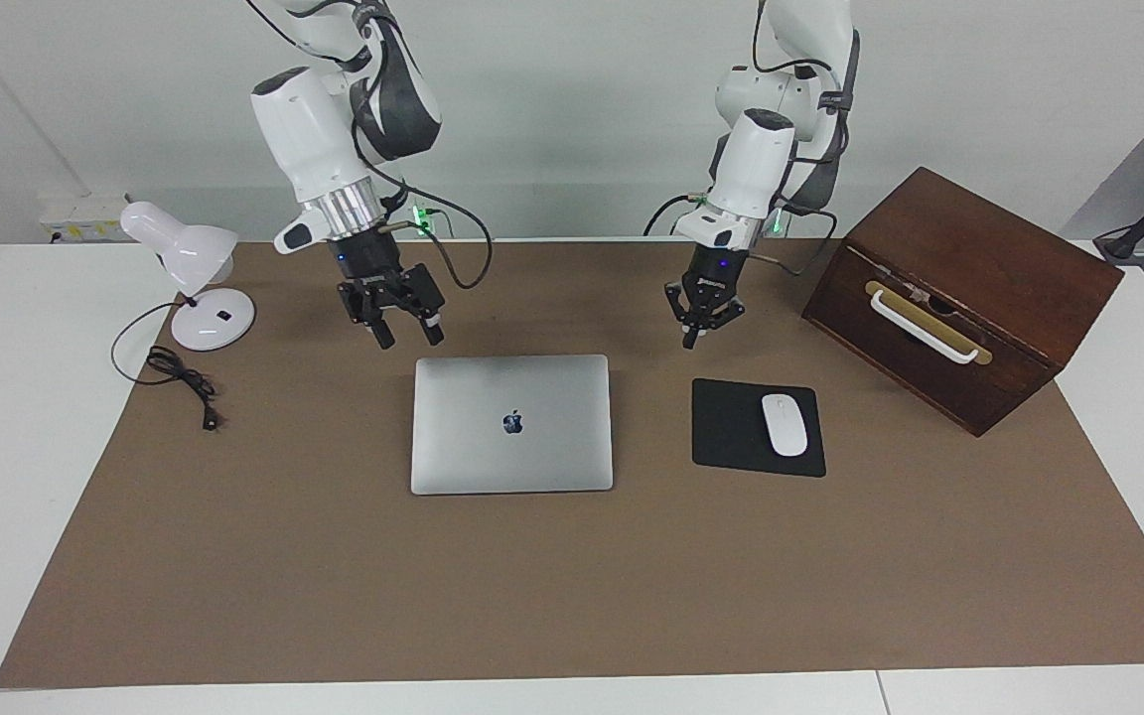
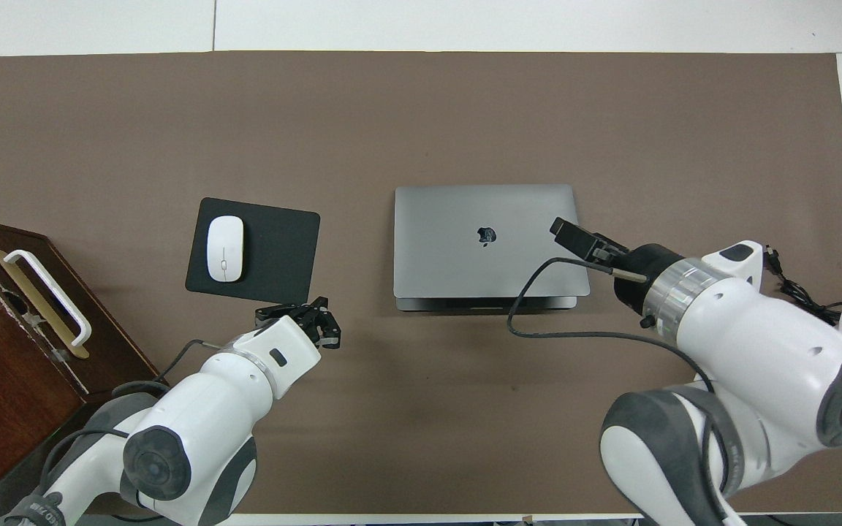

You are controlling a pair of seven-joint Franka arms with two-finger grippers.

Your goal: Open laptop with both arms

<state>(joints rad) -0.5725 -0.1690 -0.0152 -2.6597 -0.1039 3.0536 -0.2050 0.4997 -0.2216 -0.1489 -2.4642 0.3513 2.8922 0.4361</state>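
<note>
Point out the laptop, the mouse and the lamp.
laptop (image 1: 532,437): facing view, on the closed lid beside the logo.
mouse (image 1: 785,424): facing view, middle of its white top.
lamp (image 1: 214,318): facing view, on its round base.

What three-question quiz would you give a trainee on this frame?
1. True or false: the laptop lid is shut flat.
2. Which one has open fingers? A: left gripper. B: right gripper.
3. Fill in: the white mouse lies on the black ____.

Key: 1 true. 2 B; both hang above the mat, not touching the laptop. 3 mouse pad.
</note>
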